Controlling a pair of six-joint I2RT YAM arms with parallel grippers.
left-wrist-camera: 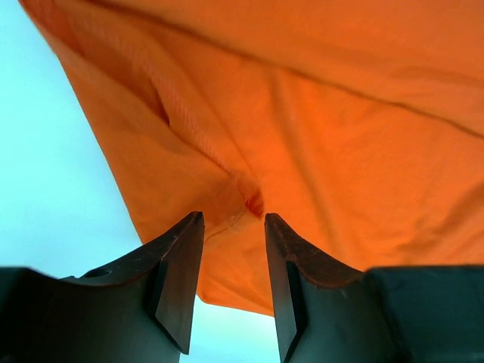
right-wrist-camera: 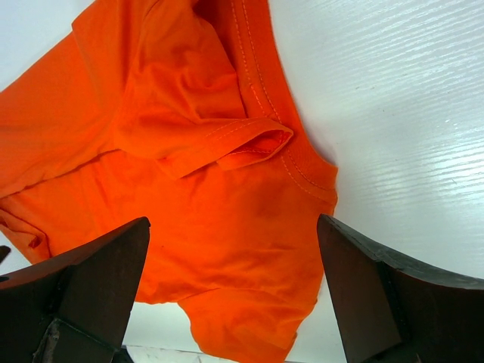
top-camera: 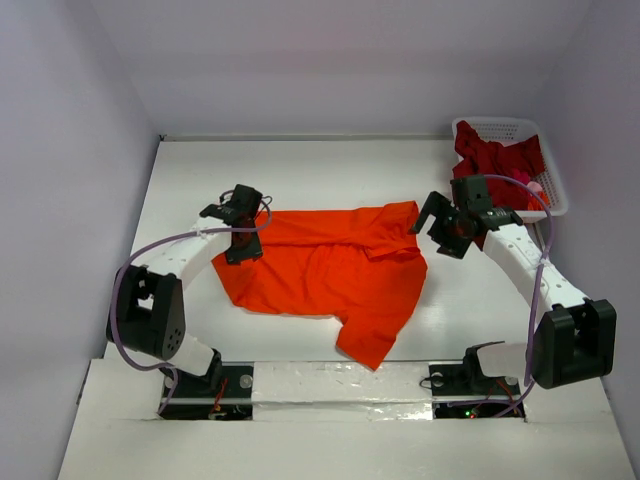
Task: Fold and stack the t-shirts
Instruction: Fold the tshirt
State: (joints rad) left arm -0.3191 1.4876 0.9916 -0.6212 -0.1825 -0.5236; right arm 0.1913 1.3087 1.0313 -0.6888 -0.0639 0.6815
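Orange t-shirt [top-camera: 330, 265] lies spread on the worktop [top-camera: 300, 165] between both tools. Left tool [left-wrist-camera: 231, 219], jaws narrowly parted, straddles its edge with no clear pinch. Right tool [right-wrist-camera: 234, 227] gapes wide and empty well above its right edge. The cloth looks light, limp and likely to slide, so pinch the stitched hems at the corners.

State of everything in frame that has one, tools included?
Bright orange cloth t-shirt: spread out rumpled on the white table, not folded.
Dark red cloth shirt: bunched up inside the white plastic lattice basket.
Basket: upright.
Left tool: jaws partly apart at the orange shirt's edge, grip unclear.
Right tool: wide open, empty, over the orange shirt.
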